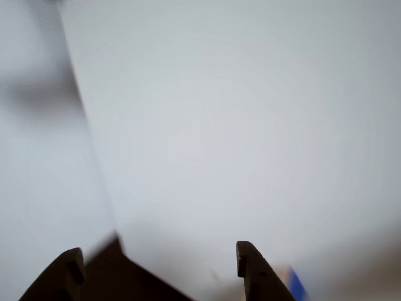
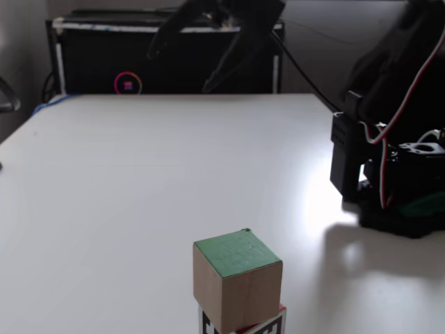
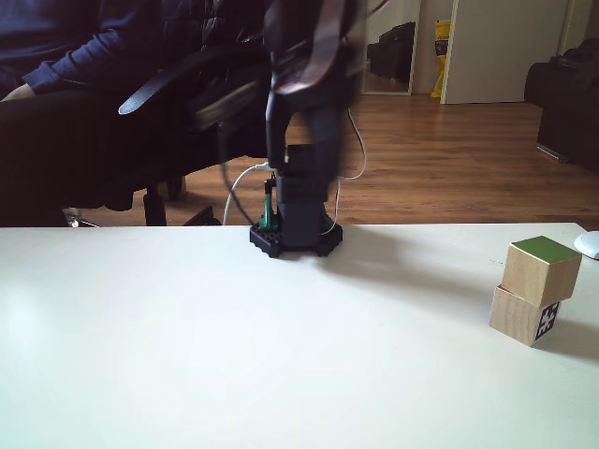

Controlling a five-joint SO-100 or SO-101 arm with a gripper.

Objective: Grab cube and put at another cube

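The cube (image 2: 237,278) is stacked on another cube (image 3: 518,315) near the surface (image 2: 139,195) edge; the pincer (image 2: 182,66) is raised, released.

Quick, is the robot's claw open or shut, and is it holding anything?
Gripper: open, holding nothing. The green cube sits on the other cube, far from it.

Wooden cube (image 2: 237,280), green-painted top; matt white table (image 2: 139,195).
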